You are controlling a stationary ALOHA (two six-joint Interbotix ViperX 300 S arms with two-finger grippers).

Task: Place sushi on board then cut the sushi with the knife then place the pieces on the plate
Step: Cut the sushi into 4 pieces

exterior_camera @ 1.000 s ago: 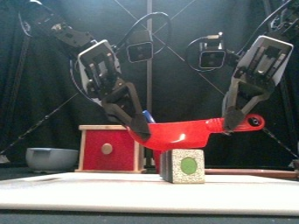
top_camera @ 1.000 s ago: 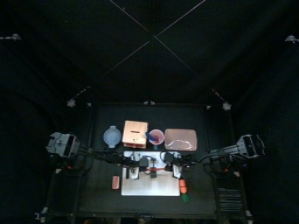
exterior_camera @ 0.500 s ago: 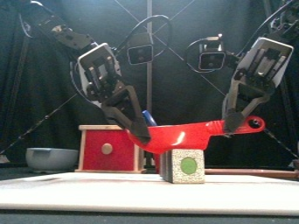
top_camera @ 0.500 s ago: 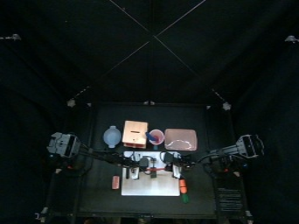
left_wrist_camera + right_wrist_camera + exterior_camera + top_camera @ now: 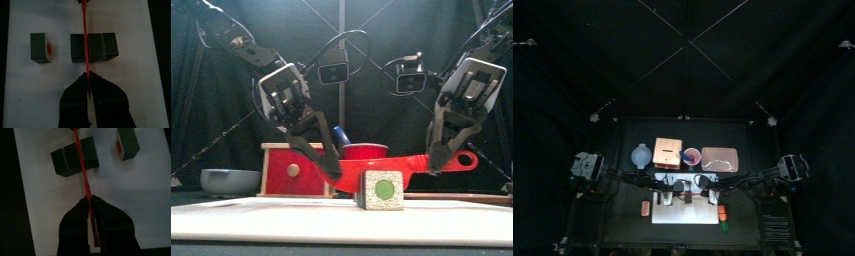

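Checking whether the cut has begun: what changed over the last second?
The left gripper and right gripper, still shut on the red knife, lowered it into the sushi roll. The roll, the cut piece and the white board stayed put.

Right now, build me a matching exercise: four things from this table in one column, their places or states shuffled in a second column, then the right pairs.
Things
1. red knife
2. blue knife
3. blue-grey bowl
4. cut-off sushi piece

Places or states
A. stands in the red cup
B. lies on the white board, apart from the sushi roll
C. held by the left gripper and the right gripper, its blade in the sushi roll
D. beside the wooden box, at the far left of the front view

Pairs: 1-C, 2-A, 3-D, 4-B
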